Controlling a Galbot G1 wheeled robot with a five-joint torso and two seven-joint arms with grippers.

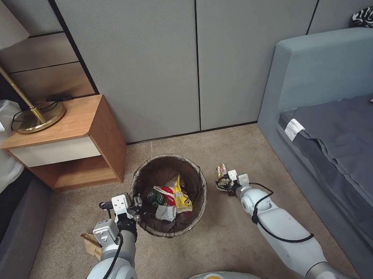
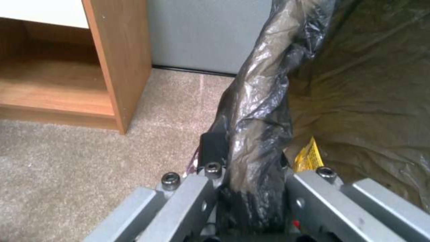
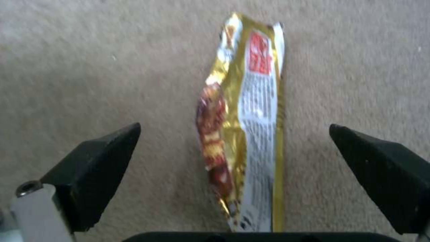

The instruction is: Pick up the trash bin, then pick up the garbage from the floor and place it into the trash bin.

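In the head view, the small round trash bin with its dark brown-black bag liner [image 1: 170, 195] stands on the beige carpet [image 1: 224, 243] at the centre; inside lie a yellow snack wrapper [image 1: 181, 194], red packaging and white tissue. The left gripper [image 1: 133, 206] is at the bin's nine o'clock rim, clamped on the liner edge; a brown paper scrap [image 1: 89, 245] lies on the carpet at the bin's eight o'clock, beside the left arm. The right gripper [image 1: 225, 181] is at the bin's three o'clock, just beside it, over a gold and red snack wrapper [image 1: 221, 171] on the floor. A wooden nightstand [image 1: 69, 145] sits at the bin's ten o'clock.

In the left wrist view, the grey metal fingers [image 2: 188, 198] are closed around the crumpled liner at the bin's rim [image 2: 257, 117]; the yellow wrapper [image 2: 309, 156] shows within.

In the right wrist view, the black fingertips [image 3: 98, 168] stand spread wide, one on each side of the gold and red wrapper [image 3: 244, 134], which lies flat on the carpet between them, apart from both.
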